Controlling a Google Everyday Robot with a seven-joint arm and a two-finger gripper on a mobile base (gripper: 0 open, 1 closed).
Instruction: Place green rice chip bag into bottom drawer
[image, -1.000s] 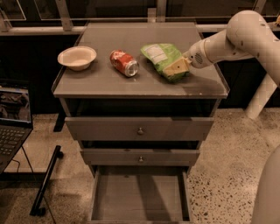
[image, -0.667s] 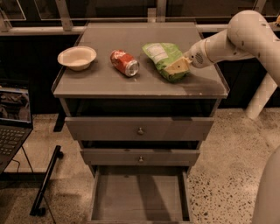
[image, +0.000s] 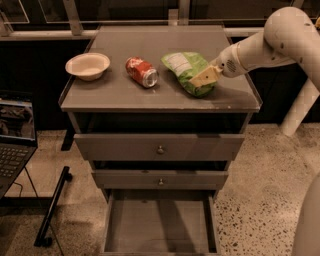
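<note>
The green rice chip bag (image: 184, 69) lies on the cabinet top (image: 120, 92), right of centre, white label panel facing up. My gripper (image: 203, 78) comes in from the right on the white arm (image: 265, 47) and sits on the bag's right front part, touching it. The bottom drawer (image: 160, 225) is pulled out below the cabinet, and its flat grey floor is bare.
A red soda can (image: 142, 71) lies on its side left of the bag. A cream bowl (image: 87, 65) stands at the top's left. Two closed drawer fronts with knobs (image: 160, 149) sit above the open drawer. A laptop (image: 14, 135) is at the left.
</note>
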